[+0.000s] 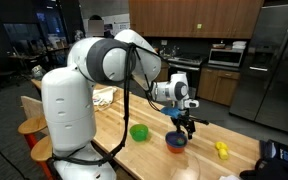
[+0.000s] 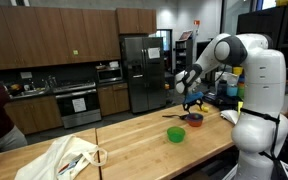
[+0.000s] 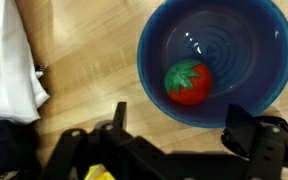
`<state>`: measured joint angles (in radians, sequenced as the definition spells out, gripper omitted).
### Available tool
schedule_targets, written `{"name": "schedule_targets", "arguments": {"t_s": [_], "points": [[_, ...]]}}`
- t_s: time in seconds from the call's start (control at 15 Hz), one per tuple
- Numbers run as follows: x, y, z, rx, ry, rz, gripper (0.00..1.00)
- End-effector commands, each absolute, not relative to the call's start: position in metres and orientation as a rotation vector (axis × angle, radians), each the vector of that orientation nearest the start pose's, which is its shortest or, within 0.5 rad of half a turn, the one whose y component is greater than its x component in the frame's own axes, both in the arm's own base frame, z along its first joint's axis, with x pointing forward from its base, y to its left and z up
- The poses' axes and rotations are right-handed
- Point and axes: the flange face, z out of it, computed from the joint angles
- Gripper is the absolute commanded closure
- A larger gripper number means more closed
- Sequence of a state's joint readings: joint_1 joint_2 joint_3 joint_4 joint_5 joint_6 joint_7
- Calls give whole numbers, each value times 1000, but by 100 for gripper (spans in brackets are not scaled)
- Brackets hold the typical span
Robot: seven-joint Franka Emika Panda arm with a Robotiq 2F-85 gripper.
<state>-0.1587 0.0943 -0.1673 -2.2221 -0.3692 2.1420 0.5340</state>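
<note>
The end effector hovers with jaws apart, empty, over the blue bowl on the tabletop. The tomato lies inside, at 12 o'clock of the jaws. Judged step: alignment; descent requires centring.

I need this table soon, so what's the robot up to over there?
The arm's hand hangs open and empty just above a blue bowl on the wooden table. A red toy tomato lies inside that bowl, and nothing is touching it. A green bowl stands next to the blue one, a small yellow item lies on its other side, and a white cloth lies farther off on the table.
</note>
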Motion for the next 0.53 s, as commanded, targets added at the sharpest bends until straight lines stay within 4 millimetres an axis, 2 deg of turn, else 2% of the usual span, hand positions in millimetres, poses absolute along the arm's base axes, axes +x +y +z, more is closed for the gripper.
{"name": "schedule_targets", "arguments": {"t_s": [0.0, 0.47], "points": [[486, -183, 325, -3288, 1073, 231, 0], [483, -184, 327, -3291, 1058, 224, 0]]}}
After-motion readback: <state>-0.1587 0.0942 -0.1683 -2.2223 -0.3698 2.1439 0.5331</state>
